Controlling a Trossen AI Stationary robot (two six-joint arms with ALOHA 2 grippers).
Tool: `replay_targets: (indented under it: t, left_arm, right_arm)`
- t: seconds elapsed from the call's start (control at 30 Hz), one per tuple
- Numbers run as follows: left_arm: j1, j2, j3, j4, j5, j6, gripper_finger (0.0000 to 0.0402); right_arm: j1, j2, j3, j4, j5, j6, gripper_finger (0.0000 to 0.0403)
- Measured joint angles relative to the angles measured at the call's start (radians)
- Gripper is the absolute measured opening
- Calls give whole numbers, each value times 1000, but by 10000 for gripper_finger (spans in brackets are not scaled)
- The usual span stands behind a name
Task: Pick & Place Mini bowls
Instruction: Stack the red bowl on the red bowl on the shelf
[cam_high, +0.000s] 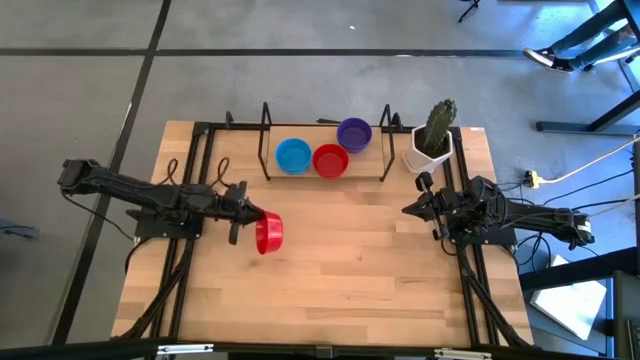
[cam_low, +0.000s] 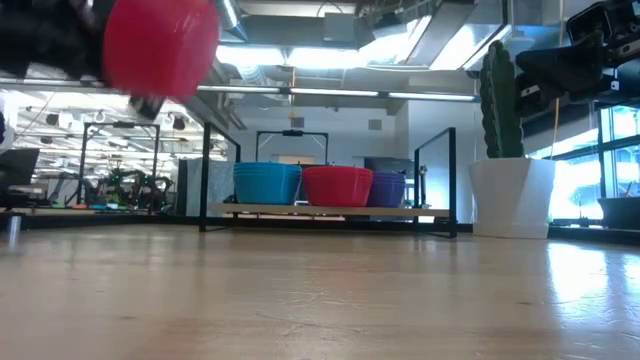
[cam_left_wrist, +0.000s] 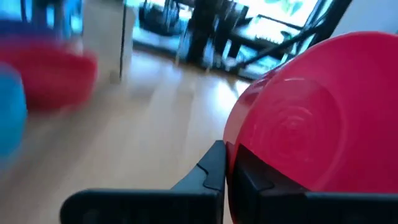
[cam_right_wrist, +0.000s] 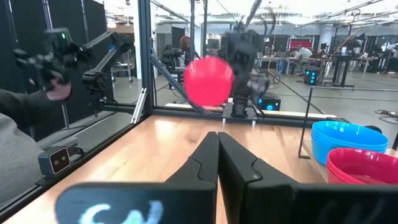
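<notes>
My left gripper (cam_high: 250, 216) reaches level over the table's left middle, shut on a red mini bowl (cam_high: 268, 233). The bowl is up in the air, turned on edge (cam_low: 160, 45). Three stacks of mini bowls rest on a black rack (cam_high: 325, 178) at the far middle: blue (cam_high: 293, 155), red (cam_high: 330, 160) and purple (cam_high: 354, 133). My right gripper (cam_high: 408, 209) is shut on nothing and waits over the right side, pointing at the table's left (cam_right_wrist: 217, 140). My left gripper pinches the red bowl's rim (cam_left_wrist: 231, 149) between its two fingers, one inside the bowl and one (cam_left_wrist: 249, 180) on its outer wall. The fingers come level from the table's left. The bowl stands on edge, lifted clear of the table, with its underside (cam_left_wrist: 323, 124) showing.
A white pot with a green cactus (cam_high: 432, 140) stands at the far right beside the rack. The rack's upright posts (cam_low: 205, 180) flank the bowl stacks. Bare wooden table (cam_high: 340, 270) lies between the arms. A person's grey sleeve (cam_right_wrist: 18, 155) shows beyond the table's edge.
</notes>
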Motion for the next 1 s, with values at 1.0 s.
replay_targets:
  t: [1.0]
  left_arm:
    - [599,1321,1630,-1051,26,399,3]
  right_arm:
    - [0,0,0,-11,0,2,5]
